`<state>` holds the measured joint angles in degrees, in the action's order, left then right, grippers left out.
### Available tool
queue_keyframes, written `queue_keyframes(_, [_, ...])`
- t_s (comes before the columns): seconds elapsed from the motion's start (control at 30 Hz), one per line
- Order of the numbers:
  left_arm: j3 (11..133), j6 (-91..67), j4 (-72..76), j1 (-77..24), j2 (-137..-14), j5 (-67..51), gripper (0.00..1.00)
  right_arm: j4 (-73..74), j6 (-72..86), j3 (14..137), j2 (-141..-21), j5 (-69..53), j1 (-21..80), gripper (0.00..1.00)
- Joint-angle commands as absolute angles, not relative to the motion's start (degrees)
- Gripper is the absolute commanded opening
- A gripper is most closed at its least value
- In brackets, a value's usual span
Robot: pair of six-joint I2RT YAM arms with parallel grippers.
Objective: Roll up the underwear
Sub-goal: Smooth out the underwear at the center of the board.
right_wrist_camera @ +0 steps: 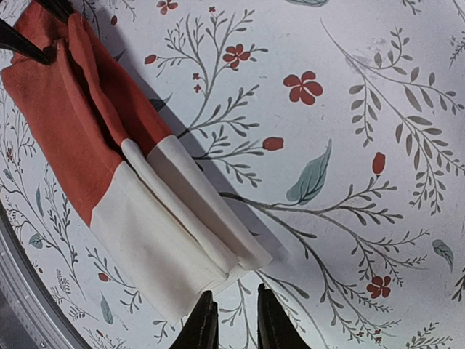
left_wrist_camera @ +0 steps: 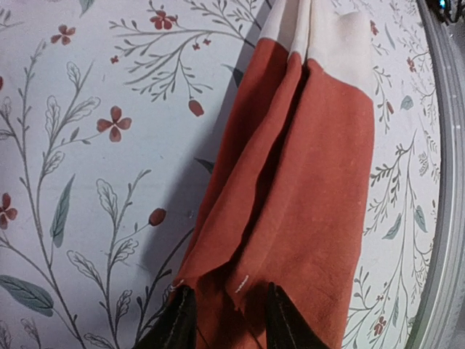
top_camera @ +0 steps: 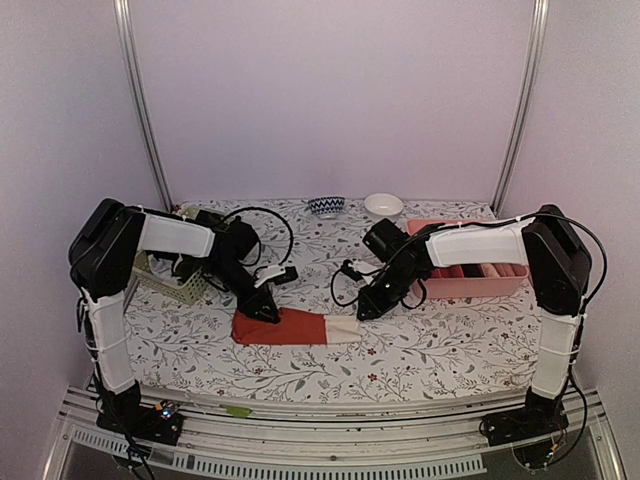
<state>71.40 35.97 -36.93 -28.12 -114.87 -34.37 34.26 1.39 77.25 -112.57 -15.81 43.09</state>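
Observation:
One piece of underwear [top_camera: 300,327], red-orange with a cream-white end, lies folded into a long narrow strip on the floral tablecloth. My left gripper [top_camera: 265,308] is down at its red end. In the left wrist view the underwear [left_wrist_camera: 290,182] runs away from the left gripper [left_wrist_camera: 229,320], whose jaws stand apart with the red edge between them. My right gripper [top_camera: 365,308] hovers just off the cream end. In the right wrist view the right gripper [right_wrist_camera: 236,323] has a narrow gap with only tablecloth in it, a little short of the underwear [right_wrist_camera: 160,240].
A pink tray [top_camera: 470,290] with rolled garments sits behind the right arm. A pale green basket [top_camera: 170,280] stands under the left arm. A blue-patterned bowl [top_camera: 326,206] and a white bowl [top_camera: 383,205] are at the back. The table's metal edge [left_wrist_camera: 443,218] runs some way in front of the strip.

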Motion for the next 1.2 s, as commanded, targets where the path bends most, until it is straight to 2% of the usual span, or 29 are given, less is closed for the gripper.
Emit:
queue_keyframes(0.0, [71.3,36.0,-35.8,-29.3,-116.7,-34.2,0.34,33.9,1.0,77.5,-111.6,-16.4,42.9,0.21])
queue_keyframes(0.07, [71.2,35.9,-35.4,-29.4,-116.9,-33.8,0.31,33.9,0.9,77.4,-111.6,-16.4,42.9,0.21])
queue_keyframes(0.23, [71.2,35.7,-35.5,-29.4,-114.8,-33.4,0.11,34.0,0.8,77.3,-111.5,-16.3,42.8,0.20])
queue_keyframes(0.47, [70.9,35.9,-36.8,-29.4,-109.5,-32.7,0.08,34.0,0.6,77.1,-111.5,-16.3,42.8,0.20])
queue_keyframes(0.57, [70.8,36.2,-37.3,-29.4,-108.8,-33.1,0.00,33.9,0.6,77.1,-111.6,-16.3,42.8,0.20])
queue_keyframes(0.77, [71.1,37.3,-37.7,-29.4,-108.6,-33.8,0.00,33.8,0.6,77.0,-111.5,-16.3,42.9,0.20])
queue_keyframes(0.8, [71.2,38.0,-38.1,-29.4,-109.0,-34.1,0.02,33.7,0.6,77.0,-111.5,-16.3,42.8,0.20])
queue_keyframes(0.87, [71.2,39.1,-38.4,-29.6,-109.9,-34.4,0.21,33.6,0.6,76.9,-111.4,-16.4,42.8,0.20])
queue_keyframes(0.9, [71.0,39.6,-38.5,-29.7,-110.3,-34.6,0.27,33.6,0.6,76.9,-111.4,-16.5,42.8,0.20])
queue_keyframes(0.97, [70.8,40.7,-38.5,-30.1,-111.2,-34.6,0.30,33.5,0.7,76.9,-111.4,-16.5,42.8,0.20])
queue_keyframes(1.17, [70.5,41.4,-36.9,-31.6,-114.4,-33.7,0.31,33.4,0.8,76.7,-111.4,-16.7,42.8,0.20])
